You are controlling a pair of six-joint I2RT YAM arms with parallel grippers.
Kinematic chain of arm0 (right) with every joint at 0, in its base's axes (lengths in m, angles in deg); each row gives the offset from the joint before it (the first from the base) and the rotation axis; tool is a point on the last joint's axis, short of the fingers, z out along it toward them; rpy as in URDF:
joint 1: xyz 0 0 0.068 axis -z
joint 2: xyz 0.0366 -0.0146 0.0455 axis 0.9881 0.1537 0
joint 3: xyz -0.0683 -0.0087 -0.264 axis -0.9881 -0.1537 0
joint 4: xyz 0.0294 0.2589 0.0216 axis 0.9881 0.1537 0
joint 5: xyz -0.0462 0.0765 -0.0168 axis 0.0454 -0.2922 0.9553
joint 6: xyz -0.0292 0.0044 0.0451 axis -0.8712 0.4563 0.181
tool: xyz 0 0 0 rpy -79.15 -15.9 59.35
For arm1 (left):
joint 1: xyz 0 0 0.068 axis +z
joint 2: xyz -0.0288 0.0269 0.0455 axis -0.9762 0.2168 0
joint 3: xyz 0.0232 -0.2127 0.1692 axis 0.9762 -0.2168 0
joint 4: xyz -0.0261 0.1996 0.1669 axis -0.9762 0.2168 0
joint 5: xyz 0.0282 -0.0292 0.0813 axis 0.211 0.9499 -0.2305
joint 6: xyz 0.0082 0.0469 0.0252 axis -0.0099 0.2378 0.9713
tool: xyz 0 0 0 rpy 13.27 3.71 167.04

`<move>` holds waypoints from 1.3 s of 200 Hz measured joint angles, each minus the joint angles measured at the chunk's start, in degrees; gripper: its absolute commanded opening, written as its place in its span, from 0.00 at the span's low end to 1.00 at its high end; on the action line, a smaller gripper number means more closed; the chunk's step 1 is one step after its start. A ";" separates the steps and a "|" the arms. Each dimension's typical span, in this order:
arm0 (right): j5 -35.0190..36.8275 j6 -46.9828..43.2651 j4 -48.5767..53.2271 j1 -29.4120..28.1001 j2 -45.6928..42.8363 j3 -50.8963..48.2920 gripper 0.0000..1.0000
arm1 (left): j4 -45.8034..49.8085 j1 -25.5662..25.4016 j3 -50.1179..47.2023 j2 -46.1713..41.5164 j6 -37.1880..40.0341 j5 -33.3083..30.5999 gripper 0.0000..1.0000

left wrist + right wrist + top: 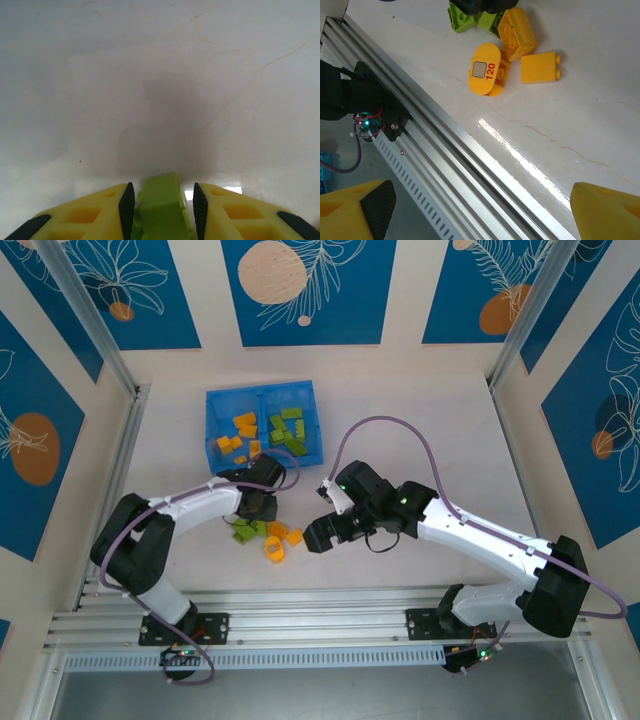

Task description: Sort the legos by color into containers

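Left wrist: L hand (160,201) grips green lego (159,212), bare table (160,75) ahead.

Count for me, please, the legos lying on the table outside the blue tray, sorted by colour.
Orange legos: 3
Green legos: 3 in sight, partly hidden under the left gripper
Total: 6
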 measured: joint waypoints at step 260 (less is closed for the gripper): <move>12.96 9.03 -0.76 2.56 -15.98 -3.13 0.92 | -2.32 2.71 42.62 15.19 6.08 -4.07 0.08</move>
